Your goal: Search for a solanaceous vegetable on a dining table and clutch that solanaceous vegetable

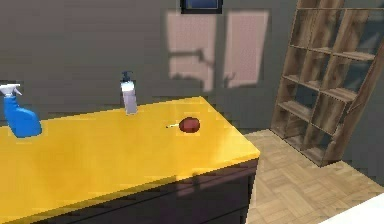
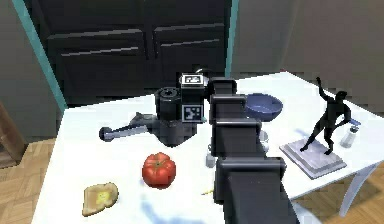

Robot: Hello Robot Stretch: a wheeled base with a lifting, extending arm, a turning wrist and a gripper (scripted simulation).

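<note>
One tomato (image 2: 157,168): red and round, lying on the white desk (image 2: 90,120) toward its near edge, left of the arm.
Jaws: a dark body with two thin fingers (image 2: 112,132) pointing toward the arm side view's left, near the tomato and farther back on the desk. Bare white desktop lies behind the tips, so they hold nothing. How wide they stand cannot be told.
Arm (image 2: 245,165): a dark square bar rising from the bottom edge, with white marked squares at its far end.
Bread slice (image 2: 99,197): flat on the desk, near the tomato, toward the left front corner.
Bowl (image 2: 263,104): bluish, just right of the arm's far end.
Statue (image 2: 328,118): a black figure on a grey slab at the desk's right end.
Doors (image 2: 140,45): dark, panelled, behind the desk.
Yellow desk (image 1: 110,150): in the forward view, carrying a blue spray bottle (image 1: 20,112), a white bottle (image 1: 128,95) and a small reddish-brown round thing (image 1: 189,124).
Shelf unit (image 1: 335,80): wooden, by the wall at the forward view's right.
</note>
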